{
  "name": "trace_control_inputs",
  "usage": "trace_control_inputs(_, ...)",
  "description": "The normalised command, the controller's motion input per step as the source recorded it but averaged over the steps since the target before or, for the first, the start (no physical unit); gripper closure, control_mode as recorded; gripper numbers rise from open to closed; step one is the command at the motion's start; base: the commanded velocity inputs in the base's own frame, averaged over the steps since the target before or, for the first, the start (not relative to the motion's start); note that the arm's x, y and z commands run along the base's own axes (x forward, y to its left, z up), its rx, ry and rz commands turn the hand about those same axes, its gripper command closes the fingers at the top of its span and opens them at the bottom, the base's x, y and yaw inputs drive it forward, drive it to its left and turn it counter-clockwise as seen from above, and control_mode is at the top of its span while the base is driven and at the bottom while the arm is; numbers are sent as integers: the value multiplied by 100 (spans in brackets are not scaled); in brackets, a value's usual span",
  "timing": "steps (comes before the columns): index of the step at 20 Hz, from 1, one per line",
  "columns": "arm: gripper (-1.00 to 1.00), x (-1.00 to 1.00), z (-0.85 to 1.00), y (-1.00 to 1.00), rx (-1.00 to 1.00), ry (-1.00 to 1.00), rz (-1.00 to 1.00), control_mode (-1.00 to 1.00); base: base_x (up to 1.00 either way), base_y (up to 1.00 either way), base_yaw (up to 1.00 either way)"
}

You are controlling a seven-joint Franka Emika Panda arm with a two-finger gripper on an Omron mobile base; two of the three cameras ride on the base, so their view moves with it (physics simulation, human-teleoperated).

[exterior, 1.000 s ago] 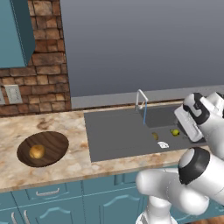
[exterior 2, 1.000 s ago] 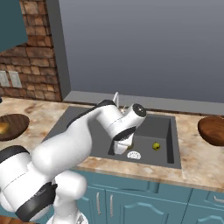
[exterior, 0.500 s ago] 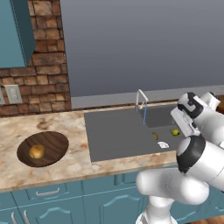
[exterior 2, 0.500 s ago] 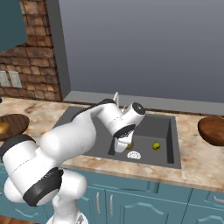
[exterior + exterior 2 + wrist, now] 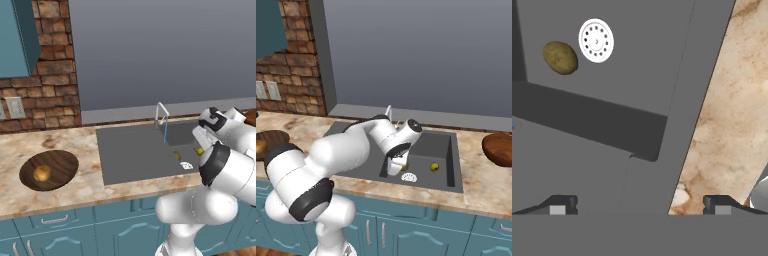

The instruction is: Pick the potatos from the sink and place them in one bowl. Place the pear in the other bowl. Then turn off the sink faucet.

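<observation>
1. A dull olive-green potato (image 5: 560, 57) lies on the floor of the dark grey rectangular sink's (image 5: 135, 155) deeper well, just beside the white round drain (image 5: 596, 40).
2. A golden-orange potato (image 5: 42, 173) sits in the wide dark brown wood-grain bowl (image 5: 60, 162) on the speckled beige stone surface (image 5: 55, 192), left of the sink.
3. A small yellow-green pear (image 5: 434, 167) rests in the well.
4. A reddish-brown wooden bowl (image 5: 498, 148) stands right of the sink.
5. The slim silver arched faucet (image 5: 161, 112) rises behind the basin.
6. The jaws (image 5: 642, 205) hang wide apart, holding nothing, over the sink's front rim.
</observation>
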Motion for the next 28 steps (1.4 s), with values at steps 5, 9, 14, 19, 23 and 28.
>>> trace_control_inputs(5, -100, 2, -15, 0, 2, 0, 0, -100, 0, 0, 0)
trace_control_inputs(9, -100, 0, -7, -1, 0, 0, 0, -100, 0, 0, 0)
trace_control_inputs(14, -100, 4, -8, 0, 0, 0, -1, -100, 0, 0, 0)
trace_control_inputs(19, -100, 10, -22, -2, 0, 0, 0, -100, 0, 0, 0)
trace_control_inputs(23, -100, 19, -18, -5, 0, 0, 0, -100, 0, 0, 0)
trace_control_inputs(28, -100, 26, -12, -13, 2, 0, 0, -100, 0, 0, 0)
